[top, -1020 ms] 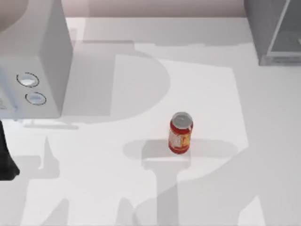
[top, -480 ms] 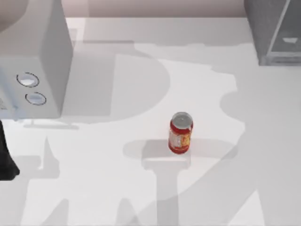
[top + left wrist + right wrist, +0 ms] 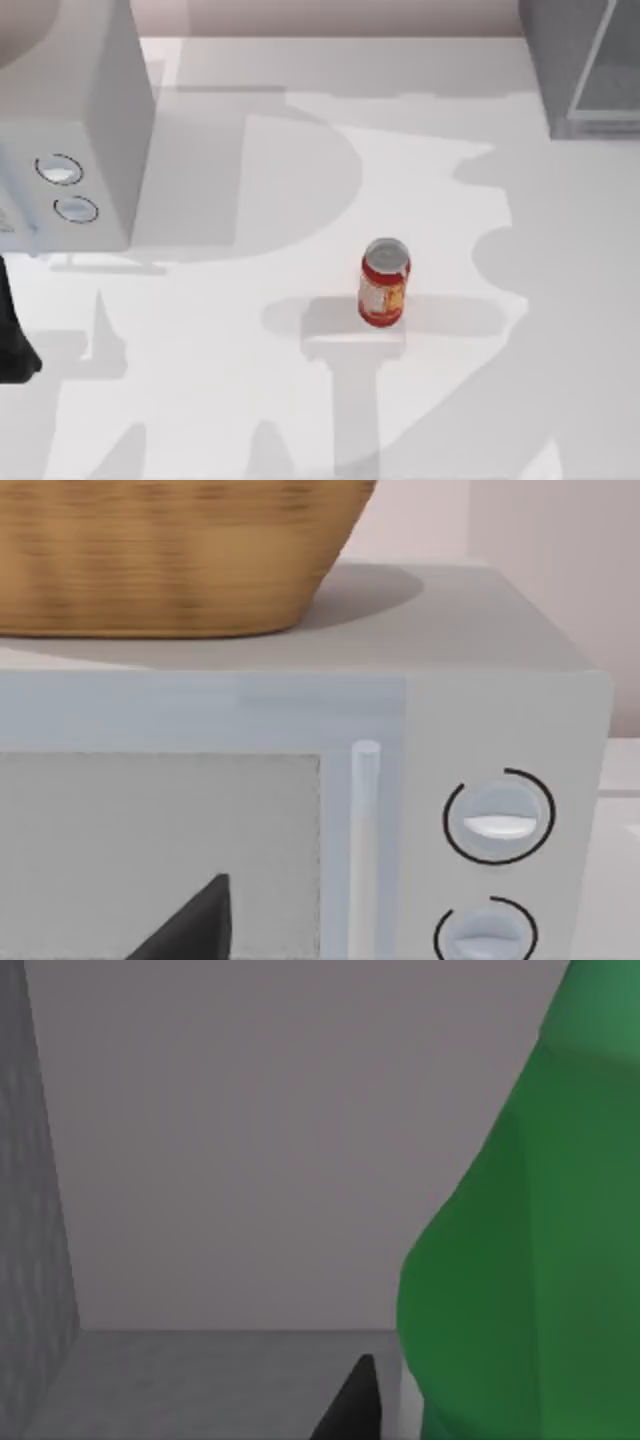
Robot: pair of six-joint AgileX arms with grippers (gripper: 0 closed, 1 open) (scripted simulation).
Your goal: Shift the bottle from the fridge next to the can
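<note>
Right claw: one dark fingertip point(image 3: 352, 1405) shows in the right wrist view, just beside the green bottle point(image 3: 520, 1290). Whether the fingers are spread or closed on the bottle cannot be told. The bottle stands inside the fridge point(image 3: 585, 65), against its grey inner wall and floor; the fridge occupies the far right corner of the table point(image 3: 250, 400). The can point(image 3: 384, 282) stands upright near the table centre, well apart from the fridge.

Left claw: parked at the near left, facing the microwave point(image 3: 300, 810) with the basket point(image 3: 170, 555) on top; finger state cannot be told.

Risks, as judged:
- An off-centre grasp on the bottle's curved shoulder may let it slip or tip inside the fridge.
- A sideways withdrawal may strike the bottle against the fridge wall or door frame.
- A placement made too tight may knock the can over.

Clearance: the table between fridge and can is bare, giving open room for the transfer. Free surface lies on every side of the can; its right side is nearest the fridge
</note>
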